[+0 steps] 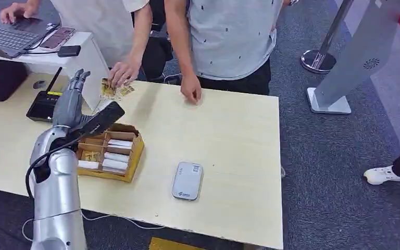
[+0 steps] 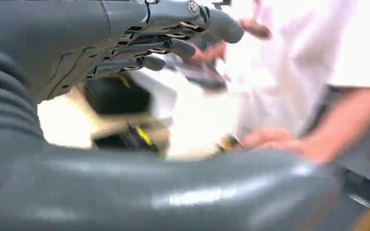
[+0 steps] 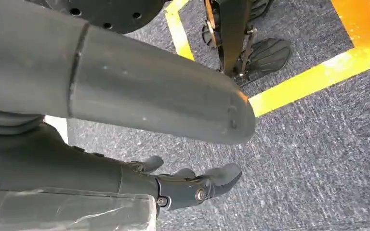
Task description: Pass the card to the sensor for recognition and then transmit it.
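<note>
Here left hand (image 1: 73,99) raised above worktop (image 1: 229,135) left edge, fingers (image 1: 79,79) spread, holding nothing; card box (image 1: 110,152) just beside; right hand (image 3: 192,185) hangs, fingers loosely apart, holding nothing.

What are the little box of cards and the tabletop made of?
The box looks like plain brown cardboard: matte, with thin folded walls and dividers. The tabletop looks like pale wood-grain laminate or veneer, smooth with faint streaks and a slight sheen; which of these, I cannot tell.
</note>
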Motion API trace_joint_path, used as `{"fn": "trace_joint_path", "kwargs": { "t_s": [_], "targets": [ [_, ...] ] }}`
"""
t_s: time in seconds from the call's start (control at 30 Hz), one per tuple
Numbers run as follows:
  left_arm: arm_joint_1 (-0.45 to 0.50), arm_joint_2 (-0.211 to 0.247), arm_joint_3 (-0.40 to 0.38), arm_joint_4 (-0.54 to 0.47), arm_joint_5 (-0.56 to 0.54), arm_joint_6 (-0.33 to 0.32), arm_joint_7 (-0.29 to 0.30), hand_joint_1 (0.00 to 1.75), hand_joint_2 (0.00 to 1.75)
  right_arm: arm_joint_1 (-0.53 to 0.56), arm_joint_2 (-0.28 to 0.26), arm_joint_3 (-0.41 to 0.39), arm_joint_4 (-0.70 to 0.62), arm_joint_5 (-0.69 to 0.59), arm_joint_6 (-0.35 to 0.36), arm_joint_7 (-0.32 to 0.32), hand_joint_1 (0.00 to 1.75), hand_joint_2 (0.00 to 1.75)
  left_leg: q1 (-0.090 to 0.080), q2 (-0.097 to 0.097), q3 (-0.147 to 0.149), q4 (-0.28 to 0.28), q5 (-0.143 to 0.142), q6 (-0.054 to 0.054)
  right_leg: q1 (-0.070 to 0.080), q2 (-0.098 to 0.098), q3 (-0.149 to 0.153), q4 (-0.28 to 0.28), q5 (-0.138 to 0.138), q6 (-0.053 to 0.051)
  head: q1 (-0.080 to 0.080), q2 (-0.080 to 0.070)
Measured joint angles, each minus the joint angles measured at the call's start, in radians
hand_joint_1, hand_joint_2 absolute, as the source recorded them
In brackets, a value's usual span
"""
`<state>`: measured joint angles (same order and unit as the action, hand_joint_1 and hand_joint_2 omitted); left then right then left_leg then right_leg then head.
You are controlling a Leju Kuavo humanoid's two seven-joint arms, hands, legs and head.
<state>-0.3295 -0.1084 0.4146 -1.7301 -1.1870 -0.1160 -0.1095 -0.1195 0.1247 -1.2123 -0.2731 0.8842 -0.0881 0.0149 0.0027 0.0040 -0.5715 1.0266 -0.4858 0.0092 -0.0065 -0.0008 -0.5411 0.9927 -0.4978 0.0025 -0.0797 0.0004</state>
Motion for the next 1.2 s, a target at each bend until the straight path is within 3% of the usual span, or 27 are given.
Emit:
{"fn": "trace_joint_path", "kwargs": {
  "t_s": [0.2,0.4,0.77,1.2],
  "targets": [
    [0.136,-0.057,-0.088,-0.081,0.264,-0.056,0.014,0.0,1.75,0.0,0.0,-0.019,0.0,-0.025,-0.003,-0.001,0.0,0.0,0.0,0.0,0.0,0.0,0.0,0.0,0.0,0.0,0.0,0.0,0.0,0.0,0.0,0.0],
    [0.237,-0.069,-0.17,-0.115,0.452,-0.064,0.023,0.0,1.75,0.0,0.0,-0.029,0.0,-0.037,-0.008,0.0,0.0,0.0,0.0,0.0,0.0,0.0,-0.001,0.0,0.0,0.0,0.0,0.0,0.0,0.0,0.0,0.0],
    [0.295,-0.081,-0.229,-0.142,0.448,-0.049,0.024,0.0,1.75,0.0,0.0,-0.039,0.0,-0.04,-0.011,0.0,0.0,0.0,0.0,0.0,0.0,0.0,-0.001,0.0,0.0,0.0,0.0,0.0,0.0,0.0,0.0,0.0],
    [0.317,-0.082,-0.304,-0.153,0.274,0.011,0.043,0.0,1.75,0.001,0.0,-0.039,0.0,-0.04,-0.017,0.007,0.0,0.0,0.0,-0.001,0.0,0.0,-0.001,0.0,0.0,0.0,0.0,0.0,0.0,0.0,0.0,0.0]
  ]
}}
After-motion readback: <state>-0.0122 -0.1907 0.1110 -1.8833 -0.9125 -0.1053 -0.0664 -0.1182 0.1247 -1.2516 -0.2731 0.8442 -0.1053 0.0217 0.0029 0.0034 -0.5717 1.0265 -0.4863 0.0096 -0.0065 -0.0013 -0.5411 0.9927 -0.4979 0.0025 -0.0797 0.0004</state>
